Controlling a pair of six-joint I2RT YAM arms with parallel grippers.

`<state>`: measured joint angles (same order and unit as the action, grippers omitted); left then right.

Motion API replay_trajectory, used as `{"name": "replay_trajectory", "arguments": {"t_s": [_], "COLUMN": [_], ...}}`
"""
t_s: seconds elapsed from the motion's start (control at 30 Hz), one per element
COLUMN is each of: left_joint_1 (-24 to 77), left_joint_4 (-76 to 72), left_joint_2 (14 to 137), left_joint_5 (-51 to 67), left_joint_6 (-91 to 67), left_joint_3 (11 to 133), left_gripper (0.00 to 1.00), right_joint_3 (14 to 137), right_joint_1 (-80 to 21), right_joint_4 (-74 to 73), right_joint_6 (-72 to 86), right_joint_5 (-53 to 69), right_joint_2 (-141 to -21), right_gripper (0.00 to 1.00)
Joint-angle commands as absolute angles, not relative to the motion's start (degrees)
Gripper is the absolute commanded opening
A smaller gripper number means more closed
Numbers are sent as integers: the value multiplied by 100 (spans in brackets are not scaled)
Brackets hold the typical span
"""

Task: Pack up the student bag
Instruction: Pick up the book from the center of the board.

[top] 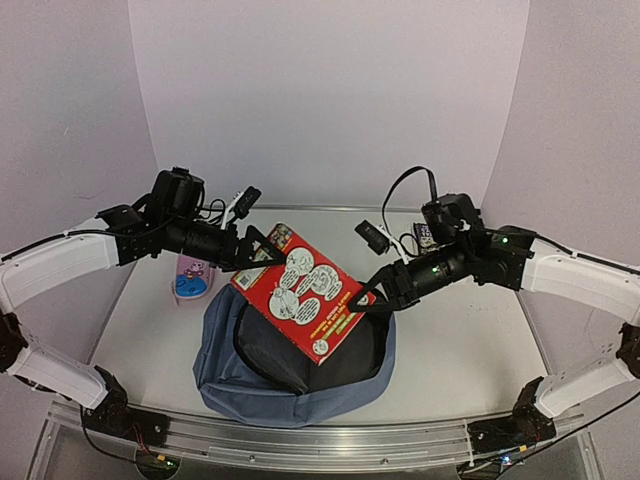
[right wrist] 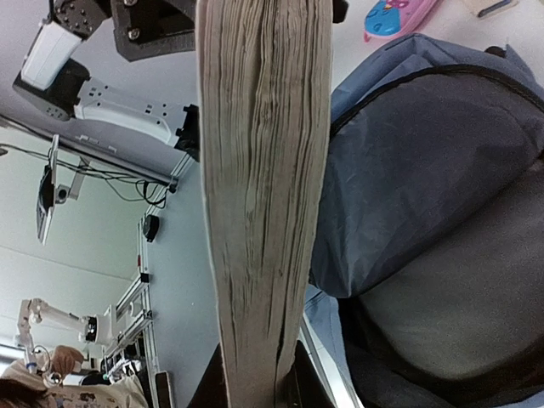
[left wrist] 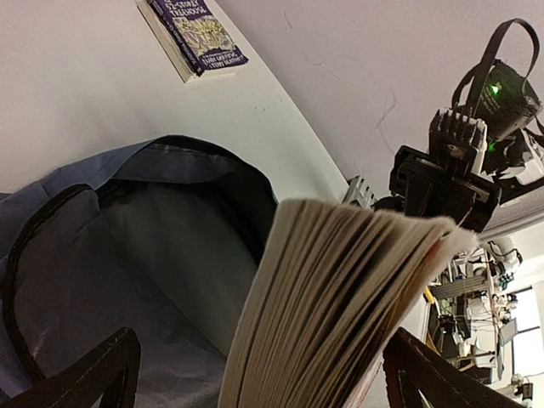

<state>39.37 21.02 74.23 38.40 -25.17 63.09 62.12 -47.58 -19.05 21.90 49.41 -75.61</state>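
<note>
The student bag (top: 225, 350) lies unzipped at the table's front, its dark inside facing up; it also shows in the left wrist view (left wrist: 76, 289) and the right wrist view (right wrist: 425, 161). A thick red book (top: 305, 290) hangs tilted over the bag's opening. My right gripper (top: 368, 300) is shut on the book's right edge, its fingers pressed on both covers (right wrist: 255, 395). My left gripper (top: 256, 250) stands open around the book's upper left corner. The page block (left wrist: 340, 306) sits between its fingers (left wrist: 106, 374) with gaps on both sides.
A pink and blue pencil case (top: 193, 278) lies left of the bag on the table (top: 460, 340). A purple book (top: 425, 235) lies at the back right, also seen in the left wrist view (left wrist: 197, 34). White walls close in on three sides.
</note>
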Motion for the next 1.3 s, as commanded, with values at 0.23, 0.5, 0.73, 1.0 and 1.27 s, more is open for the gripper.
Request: {"name": "replay_trajectory", "arguments": {"t_s": [0.23,0.5,0.73,1.0,1.27], "left_joint_1": [3981,3982,3999,4001,3999], "left_joint_4": [2025,-527,-2102,-2293,-2248], "left_joint_2": [7170,6394,6071,6201,6398], "left_joint_5": [5536,4556,3952,3923,4082], "left_joint_6": [-2180,-3632,-4287,-4323,-4479], "left_joint_3": [6401,5221,4895,4964,5013], "left_gripper": [17,0,0,0,0], "right_joint_3": [6915,6262,5017,4257,4330], "right_joint_1": [-4850,-4851,-4849,-4908,-4959], "right_joint_4": [-1554,-217,2168,4033,4377], "right_joint_6": [1640,2508,4516,5535,5521], "right_joint_5": [4936,3881,3267,3857,3786], "right_joint_2": [-8006,-7576,-7237,-7425,-7434], "right_gripper": [2,97,98,98,90]}}
